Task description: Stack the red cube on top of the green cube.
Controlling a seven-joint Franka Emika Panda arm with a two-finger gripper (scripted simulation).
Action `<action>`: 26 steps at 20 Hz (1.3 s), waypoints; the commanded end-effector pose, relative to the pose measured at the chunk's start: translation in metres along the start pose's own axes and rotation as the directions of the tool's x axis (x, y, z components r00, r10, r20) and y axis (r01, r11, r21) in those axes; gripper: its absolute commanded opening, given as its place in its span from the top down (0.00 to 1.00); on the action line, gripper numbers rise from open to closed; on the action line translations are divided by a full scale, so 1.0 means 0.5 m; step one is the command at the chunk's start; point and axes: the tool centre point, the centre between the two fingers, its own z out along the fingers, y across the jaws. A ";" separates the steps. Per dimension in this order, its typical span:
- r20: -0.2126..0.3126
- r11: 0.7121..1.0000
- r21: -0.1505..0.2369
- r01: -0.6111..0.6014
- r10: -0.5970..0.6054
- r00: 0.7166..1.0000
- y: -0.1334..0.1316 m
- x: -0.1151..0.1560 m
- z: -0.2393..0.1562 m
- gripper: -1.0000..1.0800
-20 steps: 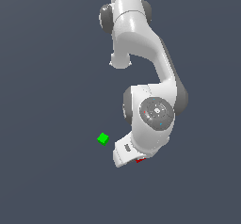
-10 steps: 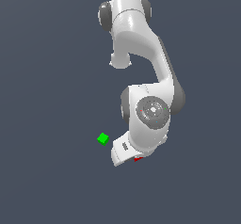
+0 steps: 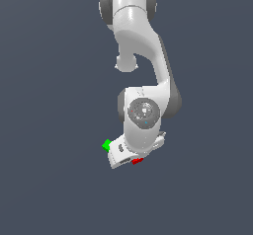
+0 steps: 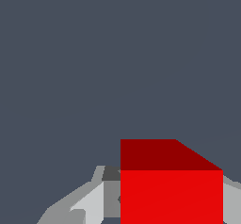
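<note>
The fingers [image 4: 141, 204] are pinching the red cube [image 4: 171, 190], so the pickup seems done, but the green cube [image 3: 106, 144] beside the arm is bare, and the stacking is left.

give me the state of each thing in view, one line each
red cube: sits between the pincer's fingers, mostly hidden under the arm in the exterior view; whether it is lifted cannot be told
green cube: alone on the floor, nothing stacked on it, partly hidden by the pincer's body
pincer: fingers either side of the red cube, looks shut on it
arm: bent down over the cubes
</note>
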 end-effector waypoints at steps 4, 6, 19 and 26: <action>0.000 1.000 0.000 -0.001 0.001 1.000 0.040 -0.062 0.022 1.00; 0.000 1.000 0.000 -0.001 0.001 1.000 0.057 -0.087 0.031 1.00; 0.000 1.000 0.000 -0.001 0.001 1.000 0.148 -0.219 0.081 1.00; 0.000 1.000 0.000 -0.001 0.001 1.000 0.163 -0.236 0.089 0.04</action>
